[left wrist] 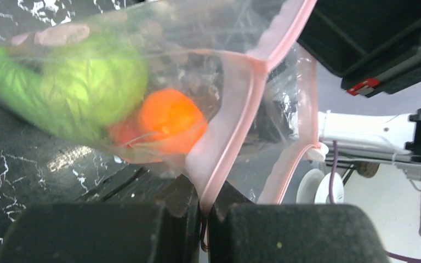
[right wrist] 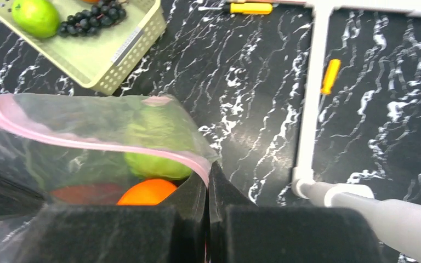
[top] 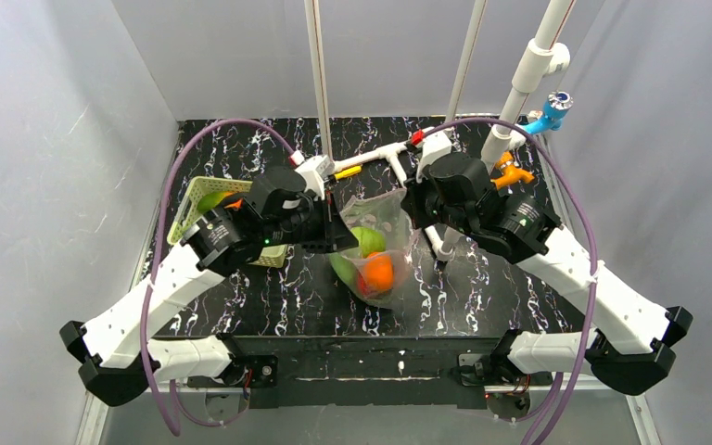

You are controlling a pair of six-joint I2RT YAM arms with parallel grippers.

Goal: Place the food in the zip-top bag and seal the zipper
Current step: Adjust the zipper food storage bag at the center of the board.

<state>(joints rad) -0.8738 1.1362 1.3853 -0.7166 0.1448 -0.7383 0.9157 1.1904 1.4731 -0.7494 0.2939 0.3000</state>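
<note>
Left end effector (left wrist: 204, 211) and right end effector (right wrist: 208, 192) sit clamped (arms inward).

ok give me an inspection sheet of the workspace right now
surface: black marbled table
job's things: zip-top bag holds orange, green leafy piece, red piece; zipper strips apart, unsealed; green apple and grapes in basket
clutter: yellow screwdrivers, white pipe frame
hands: left hand shut on zipper; right hand shut on zipper
cables: purple cables loop from both arms
surroundings: grey walls, white poles
</note>
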